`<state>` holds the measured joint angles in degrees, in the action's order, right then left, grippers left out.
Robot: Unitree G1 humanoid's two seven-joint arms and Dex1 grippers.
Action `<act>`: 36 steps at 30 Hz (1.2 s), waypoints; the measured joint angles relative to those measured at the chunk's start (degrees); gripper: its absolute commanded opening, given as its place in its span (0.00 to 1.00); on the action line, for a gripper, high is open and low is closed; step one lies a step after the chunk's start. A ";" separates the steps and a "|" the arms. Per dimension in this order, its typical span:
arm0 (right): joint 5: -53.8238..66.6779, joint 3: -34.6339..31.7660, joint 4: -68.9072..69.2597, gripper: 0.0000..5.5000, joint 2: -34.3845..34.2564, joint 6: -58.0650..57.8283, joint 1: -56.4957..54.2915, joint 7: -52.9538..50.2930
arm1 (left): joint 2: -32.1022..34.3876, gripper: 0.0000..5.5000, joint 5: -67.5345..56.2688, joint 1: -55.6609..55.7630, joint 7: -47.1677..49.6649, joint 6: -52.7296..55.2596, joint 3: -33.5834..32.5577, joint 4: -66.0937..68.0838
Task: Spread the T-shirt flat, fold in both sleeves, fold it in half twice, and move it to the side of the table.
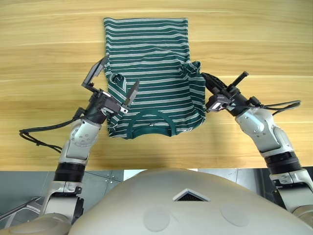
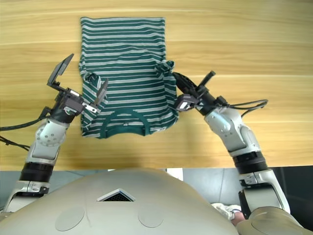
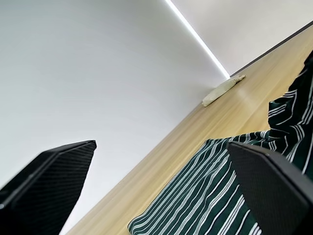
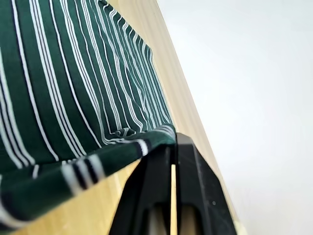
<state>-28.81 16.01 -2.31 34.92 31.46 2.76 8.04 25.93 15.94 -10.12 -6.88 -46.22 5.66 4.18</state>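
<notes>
One T-shirt (image 1: 151,54) lies lengthwise, collar (image 1: 149,128) nearest; left gripper (image 1: 120,72) gapes at its edge, right gripper (image 1: 205,78) seemingly pinches its sleeve (image 1: 191,68).

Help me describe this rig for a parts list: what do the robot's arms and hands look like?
The left arm and right arm have rounded silver-grey shells with black ring joints. The left hand and right hand are black, each with two flat, tapering fingers. A thin black cable loops out from each wrist.
</notes>
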 measured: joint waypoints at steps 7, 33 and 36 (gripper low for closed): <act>-1.88 5.38 -2.11 0.00 -2.73 1.51 -1.06 3.31 | -0.70 0.90 0.08 0.48 -0.02 -0.12 0.30 0.99; 14.21 -11.30 1.42 0.49 9.13 5.17 -7.61 9.42 | 23.70 0.90 3.67 -24.63 -18.02 7.62 -12.89 -7.75; 13.65 -11.26 -1.77 0.49 9.25 5.79 -7.55 10.37 | 24.52 0.90 2.68 -23.56 -21.08 7.61 -9.42 -9.77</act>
<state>-15.16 4.75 -4.08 44.17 37.25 -4.78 18.41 50.45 18.63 -33.69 -27.95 -38.61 -3.76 -5.59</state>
